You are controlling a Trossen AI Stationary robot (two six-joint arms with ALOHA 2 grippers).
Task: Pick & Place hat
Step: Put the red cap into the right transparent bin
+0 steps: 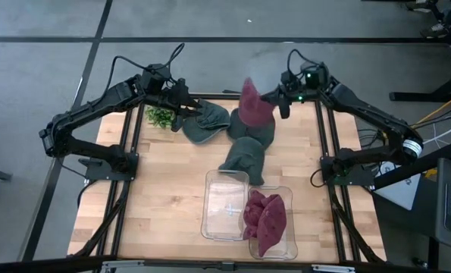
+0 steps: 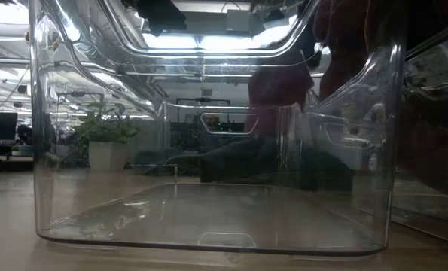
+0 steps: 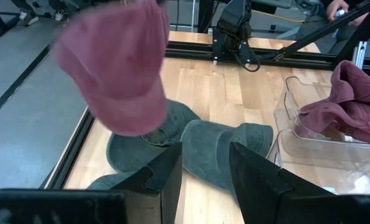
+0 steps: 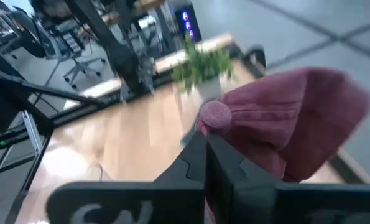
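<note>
One maroon hat (image 1: 255, 105) is held above the far side of the bench (image 1: 172, 182), pinched at its crown between the pressed-together fingers of the right hand (image 1: 280, 97); in the right wrist view the hat (image 4: 284, 127) is seen hanging just past those fingers. At least two grey-green hats (image 1: 248, 148) are counted on the bench below it, overlapping one another, and a third (image 1: 208, 121) lies near the left hand (image 1: 189, 106). The left hand is held spread above that hat, with nothing seen between its fingers (image 3: 166, 177). Two clear bins are set side by side at the near edge: one (image 1: 225, 205) is seen without contents, the other (image 1: 274, 224) is filled with maroon hats (image 1: 264, 220), whose number cannot be told. One small potted plant (image 1: 160, 116) stands beside the left hand. The low view is blocked by the wall of a clear bin (image 2: 208, 188).
</note>
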